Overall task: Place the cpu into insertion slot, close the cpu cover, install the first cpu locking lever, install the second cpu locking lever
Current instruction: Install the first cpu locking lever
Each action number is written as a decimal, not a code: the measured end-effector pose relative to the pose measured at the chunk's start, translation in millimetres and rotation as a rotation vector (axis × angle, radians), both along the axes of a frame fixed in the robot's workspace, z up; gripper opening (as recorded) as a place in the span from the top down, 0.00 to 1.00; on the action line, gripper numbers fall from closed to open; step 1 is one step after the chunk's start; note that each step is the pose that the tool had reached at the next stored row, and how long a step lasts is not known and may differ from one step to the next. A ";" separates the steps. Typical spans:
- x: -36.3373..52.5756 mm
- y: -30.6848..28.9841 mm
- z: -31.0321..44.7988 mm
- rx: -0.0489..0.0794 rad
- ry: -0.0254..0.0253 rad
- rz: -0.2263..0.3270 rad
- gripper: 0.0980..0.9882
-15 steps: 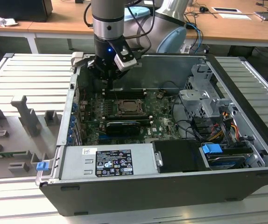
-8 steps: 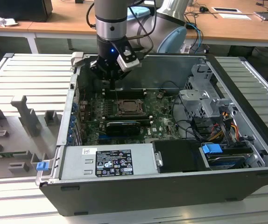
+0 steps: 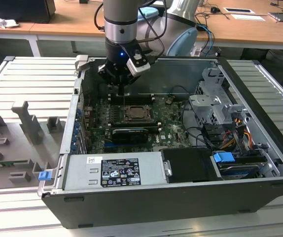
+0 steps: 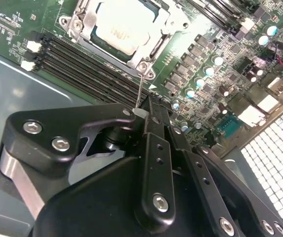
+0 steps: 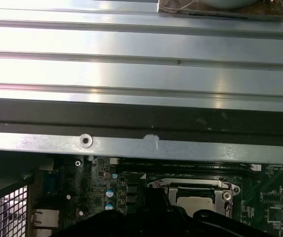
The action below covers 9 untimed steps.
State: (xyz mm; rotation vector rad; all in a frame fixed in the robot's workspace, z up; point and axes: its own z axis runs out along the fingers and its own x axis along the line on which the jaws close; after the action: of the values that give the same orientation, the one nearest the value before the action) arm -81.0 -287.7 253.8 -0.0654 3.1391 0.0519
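The cpu (image 4: 118, 29) lies in the insertion slot (image 4: 77, 22) on the green motherboard, its pale grey top showing through the window of the cpu cover (image 4: 157, 45). The cover lies flat over the chip. A thin metal cpu locking lever (image 4: 140, 89) rises from the socket's corner to my gripper (image 4: 140, 114), which is shut on the lever's end. In the exterior view the gripper (image 3: 122, 93) hangs just behind the socket (image 3: 135, 114). The cpu (image 5: 194, 201) and its silvery frame also show in the first wrist view, below the case's edge.
Long black memory slots (image 4: 87, 61) run beside the socket. A black card (image 3: 129, 134) lies in front of it, with the grey power supply (image 3: 114, 170) nearer still. The drive cage (image 3: 215, 106) and cables stand on the exterior view's right. The case wall (image 5: 141, 148) is close behind the arm.
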 end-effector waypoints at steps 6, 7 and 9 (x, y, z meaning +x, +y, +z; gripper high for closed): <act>5.8 0.0 -2.1 0.000 0.0000 0.000 0.99; 6.5 0.0 -2.3 0.000 0.0001 0.000 0.99; 7.9 -0.1 -2.7 0.000 0.0002 0.000 0.99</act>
State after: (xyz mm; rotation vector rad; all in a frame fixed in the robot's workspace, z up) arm -73.0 -287.8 251.1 -0.0654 3.1394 0.0515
